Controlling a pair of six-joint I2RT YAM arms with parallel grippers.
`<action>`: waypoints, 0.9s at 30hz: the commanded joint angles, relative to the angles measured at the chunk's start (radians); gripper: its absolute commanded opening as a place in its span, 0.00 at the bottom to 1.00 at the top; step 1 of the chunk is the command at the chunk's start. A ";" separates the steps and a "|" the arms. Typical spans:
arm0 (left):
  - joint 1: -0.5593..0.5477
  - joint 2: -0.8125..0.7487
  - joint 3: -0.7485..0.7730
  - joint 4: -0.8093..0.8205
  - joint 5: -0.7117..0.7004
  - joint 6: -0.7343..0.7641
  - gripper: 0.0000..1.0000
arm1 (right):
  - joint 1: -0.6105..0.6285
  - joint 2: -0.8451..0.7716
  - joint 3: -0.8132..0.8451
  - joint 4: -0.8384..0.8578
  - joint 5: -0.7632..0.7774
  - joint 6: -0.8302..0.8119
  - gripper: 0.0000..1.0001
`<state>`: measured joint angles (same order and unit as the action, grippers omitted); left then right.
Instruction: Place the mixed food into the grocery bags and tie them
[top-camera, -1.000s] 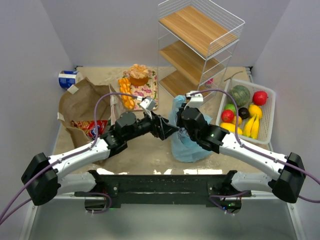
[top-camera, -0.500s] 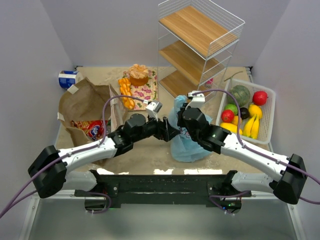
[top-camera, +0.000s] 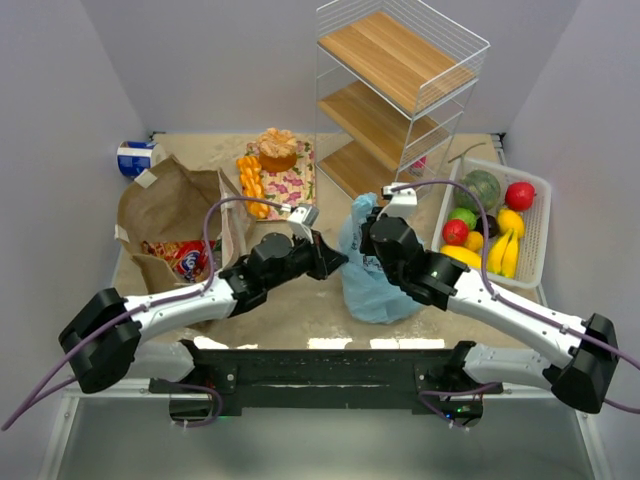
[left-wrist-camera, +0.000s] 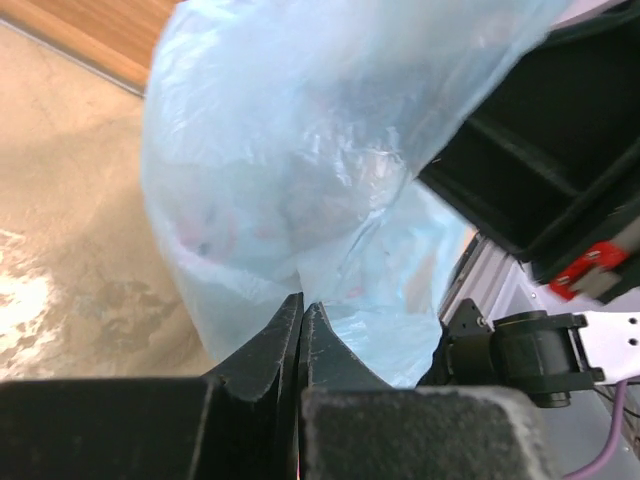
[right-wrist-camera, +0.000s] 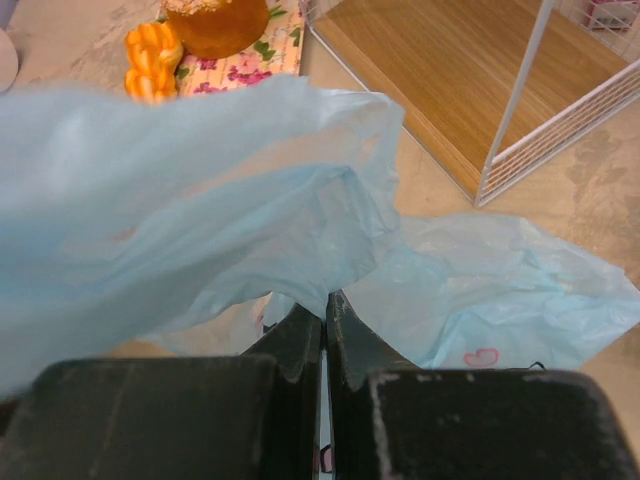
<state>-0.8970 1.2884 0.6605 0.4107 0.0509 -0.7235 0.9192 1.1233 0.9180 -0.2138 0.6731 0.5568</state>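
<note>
Lt gripper (left-wrist-camera: 302, 305) clamped shut, pinching thin film on left flank of light-blue plastic bag (top-camera: 378, 285). Rt gripper (right-wrist-camera: 324, 300) also closed, nipping bag's upper edge; film drapes over its fingers. Bag sits mid table (top-camera: 300, 300), betw both grippers. Brown paper bag (top-camera: 170, 210) w/ red snack packets (top-camera: 180, 256) lies far left, well apart.

wire shelf (top-camera: 400, 90) | orange cake (top-camera: 278, 150) | white basket (top-camera: 538, 240) | pink item (right-wrist-camera: 612, 10), unclear
</note>
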 joint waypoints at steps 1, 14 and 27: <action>0.000 -0.064 -0.025 0.004 -0.086 -0.001 0.00 | 0.003 -0.051 -0.008 -0.035 0.086 0.019 0.00; 0.194 -0.401 -0.222 -0.373 -0.174 0.015 0.00 | -0.223 -0.177 0.027 -0.094 0.054 -0.276 0.00; 0.184 -0.365 0.045 -0.573 0.118 0.408 0.77 | -0.233 -0.042 0.137 -0.062 -0.667 -0.521 0.00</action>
<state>-0.7025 0.9199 0.5655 -0.0654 0.0574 -0.5179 0.6880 1.0428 0.9855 -0.3103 0.2626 0.1379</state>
